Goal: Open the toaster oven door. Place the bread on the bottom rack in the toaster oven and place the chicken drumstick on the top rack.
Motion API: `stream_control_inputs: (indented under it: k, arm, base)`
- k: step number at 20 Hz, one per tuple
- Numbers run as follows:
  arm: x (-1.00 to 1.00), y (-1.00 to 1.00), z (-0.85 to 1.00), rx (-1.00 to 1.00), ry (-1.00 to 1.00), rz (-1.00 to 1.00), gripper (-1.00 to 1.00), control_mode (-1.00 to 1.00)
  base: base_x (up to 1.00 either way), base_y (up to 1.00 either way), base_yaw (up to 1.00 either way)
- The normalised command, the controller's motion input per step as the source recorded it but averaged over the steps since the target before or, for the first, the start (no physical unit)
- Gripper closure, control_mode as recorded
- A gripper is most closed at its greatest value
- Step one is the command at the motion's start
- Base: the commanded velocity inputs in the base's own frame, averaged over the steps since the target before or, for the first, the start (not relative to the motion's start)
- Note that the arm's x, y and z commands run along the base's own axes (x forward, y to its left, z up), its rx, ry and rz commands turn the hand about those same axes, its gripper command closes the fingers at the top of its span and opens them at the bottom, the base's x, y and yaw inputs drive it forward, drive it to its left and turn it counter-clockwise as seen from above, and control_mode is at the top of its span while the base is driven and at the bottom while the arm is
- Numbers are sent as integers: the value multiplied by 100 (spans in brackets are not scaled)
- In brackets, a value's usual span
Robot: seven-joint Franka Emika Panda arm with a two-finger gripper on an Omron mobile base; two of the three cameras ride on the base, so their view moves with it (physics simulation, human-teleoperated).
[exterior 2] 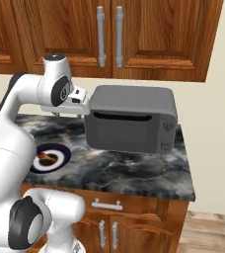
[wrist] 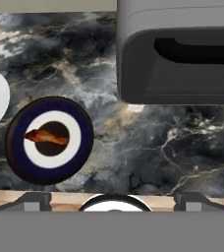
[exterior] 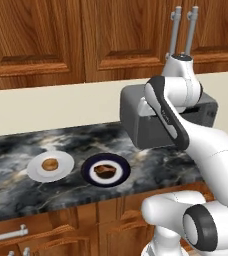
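The door (exterior 2: pixel 126 132) is closed on the oven (exterior 2: pixel 132 118) near the counter's (exterior 2: pixel 134 173) right end, so the gripper (wrist: pixel 113 199) (jaws wide apart, holding nothing) should, I think, reach the slot handle (exterior 2: pixel 122 117) squarely and pull down slowly.

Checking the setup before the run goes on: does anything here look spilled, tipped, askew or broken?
Nothing stands out. The toaster oven sits square on the counter with its door shut; the bread and the chicken drumstick each lie centred on their own plate.
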Motion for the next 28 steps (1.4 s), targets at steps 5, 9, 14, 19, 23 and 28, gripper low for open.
stream_control_inputs:
  k: [5,9,14,19,23,28]
  arm:
    - [0,0,0,0,0,0,-100,100]
    - [0,0,0,0,0,0,-100,100]
    - [0,0,0,0,0,0,-100,100]
    - [0,0,0,0,0,0,-100,100]
    - [-1,-1,-1,0,0,0,-100,-100]
    - [-10,-14,-1,10,0,-5,-100,-100]
  base:
    - [-5,57,-5]
    - [0,30,0]
    - [0,0,0]
    - [0,0,0]
    - [0,0,0]
    - [0,0,0]
